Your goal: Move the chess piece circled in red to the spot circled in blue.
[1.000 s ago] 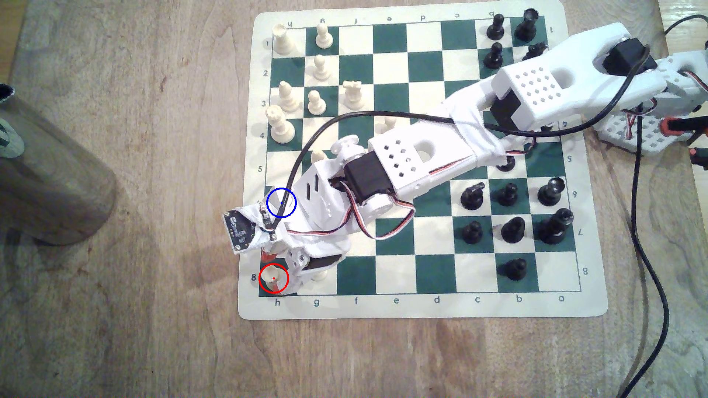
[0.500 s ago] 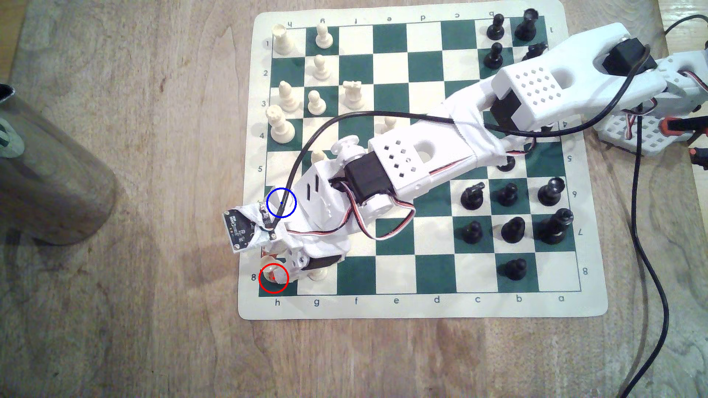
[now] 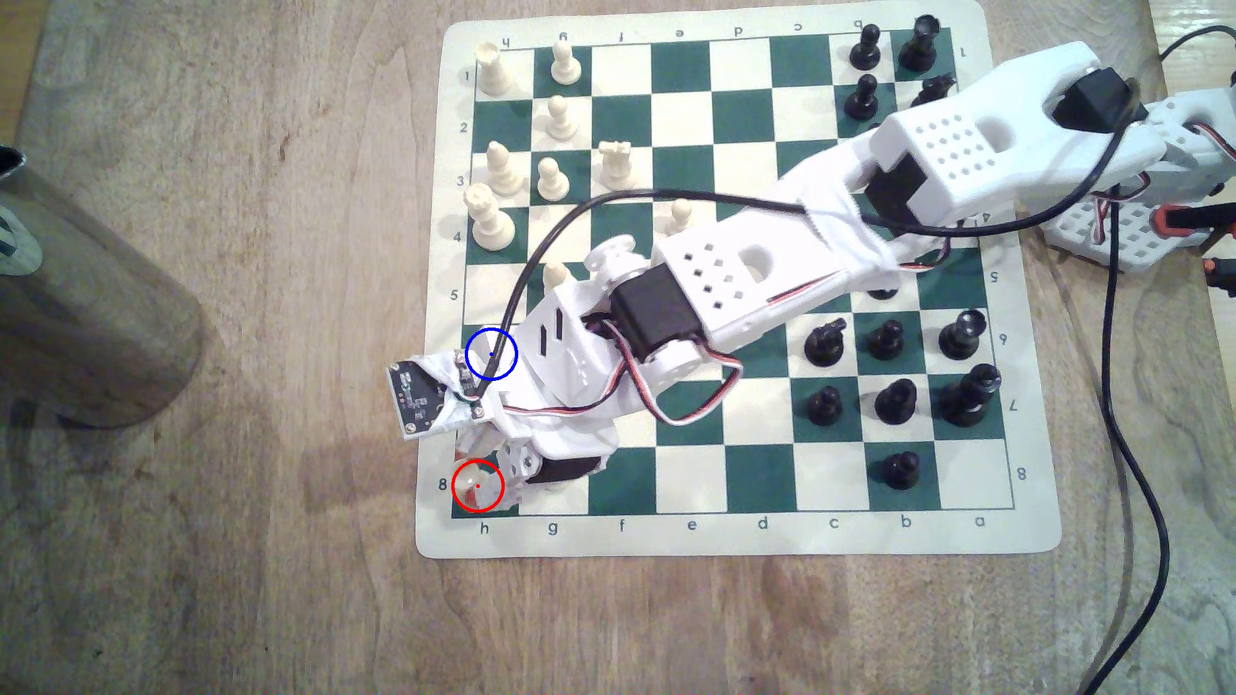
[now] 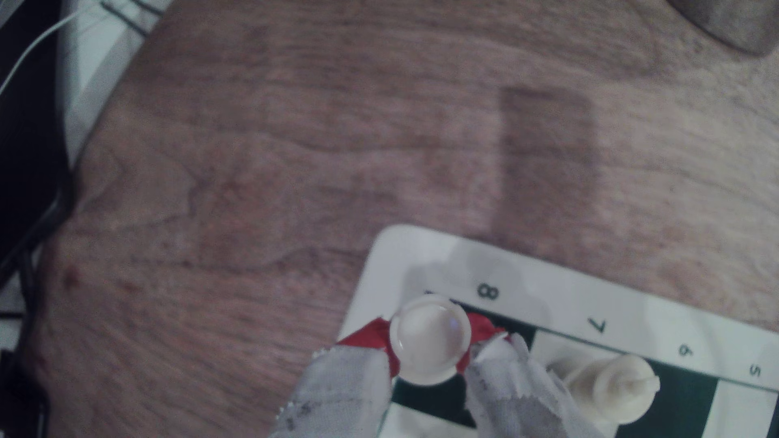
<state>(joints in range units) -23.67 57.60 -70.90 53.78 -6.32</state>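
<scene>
Red-taped fingertips [image 4: 478, 332] of the gripper [image 4: 430, 349] press on either side of the cream rook [image 4: 430, 339], so the jaws are closed on it; in the wrist view its round top faces the camera, which suggests the piece is upright rather than tipped. In the exterior view the rook [image 3: 476, 482] sits inside the red ring at the h8 corner of the chessboard [image 3: 736, 534], so the grasp looks made while the carry is not yet done. Just beside it stands a cream pawn [image 4: 607, 385] on the neighbouring square. Further along the same file, the blue-ringed square [image 3: 491, 354] waits, two rows off, partly covered by the black cable [image 3: 528, 281] and the arm's wrist. Whether the rook has cleared the board is hard to tell.
</scene>
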